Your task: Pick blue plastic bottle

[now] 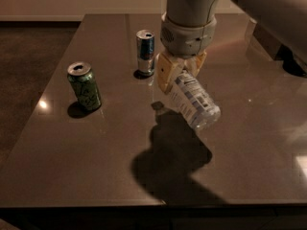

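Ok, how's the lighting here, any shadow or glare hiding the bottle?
Camera view: dim, warm light; the pincer, over the table, is shut on the blue plastic bottle, which reads clearly. Same view: their dark shadow falls toward the camera, not over the bottle; small glare spots sit beside the green can and at the right edge.

A smooth pale-grey arm [191, 1] and rounded cylindrical wrist [187, 35] bear the yellow-fingered tool [180, 77] at upper centre of view.

Gripper [181, 74] clamping blue plastic bottle [195, 101], apparently clear above table [254, 147]; slim can [145, 52] close camera-left, green can [85, 86] farther; right/front open.
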`<state>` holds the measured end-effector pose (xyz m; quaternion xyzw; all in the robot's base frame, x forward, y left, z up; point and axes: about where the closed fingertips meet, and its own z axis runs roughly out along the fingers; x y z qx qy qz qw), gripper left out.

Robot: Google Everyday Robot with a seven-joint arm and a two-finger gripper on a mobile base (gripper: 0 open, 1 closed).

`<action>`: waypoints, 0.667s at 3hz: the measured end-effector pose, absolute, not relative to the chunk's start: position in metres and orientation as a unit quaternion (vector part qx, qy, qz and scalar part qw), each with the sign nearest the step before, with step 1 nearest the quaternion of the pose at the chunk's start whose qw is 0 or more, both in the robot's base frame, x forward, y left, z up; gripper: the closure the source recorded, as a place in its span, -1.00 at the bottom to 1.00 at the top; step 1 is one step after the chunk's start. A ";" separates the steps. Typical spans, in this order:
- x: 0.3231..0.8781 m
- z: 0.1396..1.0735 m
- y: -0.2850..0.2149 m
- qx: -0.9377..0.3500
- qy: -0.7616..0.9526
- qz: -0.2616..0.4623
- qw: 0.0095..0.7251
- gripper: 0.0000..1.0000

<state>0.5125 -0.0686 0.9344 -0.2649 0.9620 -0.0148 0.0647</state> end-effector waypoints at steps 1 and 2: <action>0.523 0.959 -0.054 -0.280 0.954 -0.015 0.101 1.00; 0.529 0.959 -0.049 -0.281 0.953 -0.010 0.113 1.00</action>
